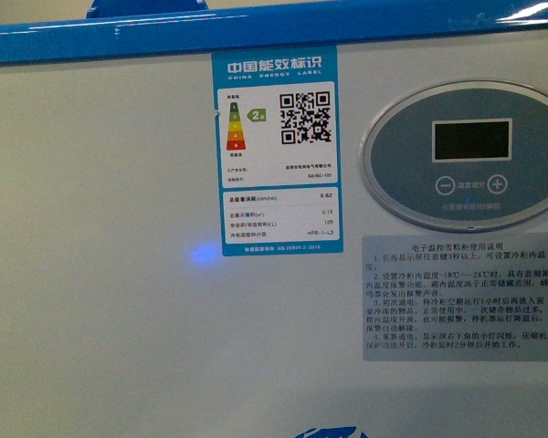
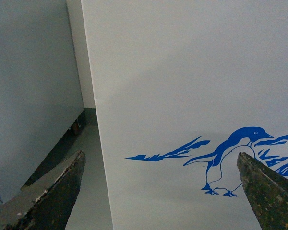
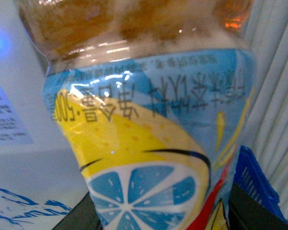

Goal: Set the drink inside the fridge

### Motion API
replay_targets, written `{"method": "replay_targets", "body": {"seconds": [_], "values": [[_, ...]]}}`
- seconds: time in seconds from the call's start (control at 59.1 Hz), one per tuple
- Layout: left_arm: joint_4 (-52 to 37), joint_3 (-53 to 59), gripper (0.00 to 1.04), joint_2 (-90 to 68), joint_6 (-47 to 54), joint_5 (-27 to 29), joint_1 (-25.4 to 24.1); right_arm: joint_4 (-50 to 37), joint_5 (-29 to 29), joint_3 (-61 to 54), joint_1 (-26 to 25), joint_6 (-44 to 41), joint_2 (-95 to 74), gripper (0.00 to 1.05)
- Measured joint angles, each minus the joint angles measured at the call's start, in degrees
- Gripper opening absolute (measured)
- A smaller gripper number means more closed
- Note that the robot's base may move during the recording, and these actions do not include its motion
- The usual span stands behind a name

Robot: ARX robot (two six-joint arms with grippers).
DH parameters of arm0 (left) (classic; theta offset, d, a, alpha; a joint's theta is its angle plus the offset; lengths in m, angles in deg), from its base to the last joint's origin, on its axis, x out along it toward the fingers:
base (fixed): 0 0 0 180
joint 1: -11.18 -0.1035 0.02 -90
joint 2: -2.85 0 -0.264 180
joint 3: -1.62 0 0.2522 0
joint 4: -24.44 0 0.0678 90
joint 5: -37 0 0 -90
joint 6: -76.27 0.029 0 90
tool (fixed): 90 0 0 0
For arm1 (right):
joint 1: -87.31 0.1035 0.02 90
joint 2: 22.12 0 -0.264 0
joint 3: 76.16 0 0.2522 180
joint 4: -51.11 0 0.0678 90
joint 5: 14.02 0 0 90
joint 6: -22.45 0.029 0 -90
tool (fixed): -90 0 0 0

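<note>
Drink (image 3: pixel 149 143) roughly vertical in right pincer (image 3: pixel 165 215); label inverted.

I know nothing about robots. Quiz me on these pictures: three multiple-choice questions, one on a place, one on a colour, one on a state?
1. The oval control panel sits where, relative to the energy label? A left of it B right of it C below it
2. The fridge's top rim is: A red B blue C green
3. The drink is: A clamped in the right gripper B lying on the floor C standing on the lid
Answers: 1 B, front view shows it right of the label. 2 B, a blue band tops the fridge. 3 A, dark fingers flank the bottle.
</note>
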Motion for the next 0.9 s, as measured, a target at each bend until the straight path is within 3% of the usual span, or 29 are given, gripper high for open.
{"method": "replay_targets", "body": {"seconds": [0.22, 0.322, 0.898], "values": [[0.0, 0.0, 0.97, 0.0, 0.0, 0.0, 0.0, -3.0, 0.8, -2.8, -9.4, -0.7, 0.7, 0.40], [0.0, 0.0, 0.97, 0.0, 0.0, 0.0, 0.0, -3.3, 1.7, -2.8, -11.4, -0.6, 1.2, 0.40], [0.0, 0.0, 0.97, 0.0, 0.0, 0.0, 0.0, -6.0, 2.3, -5.6, -7.5, -0.5, 2.9, 0.40]]}}
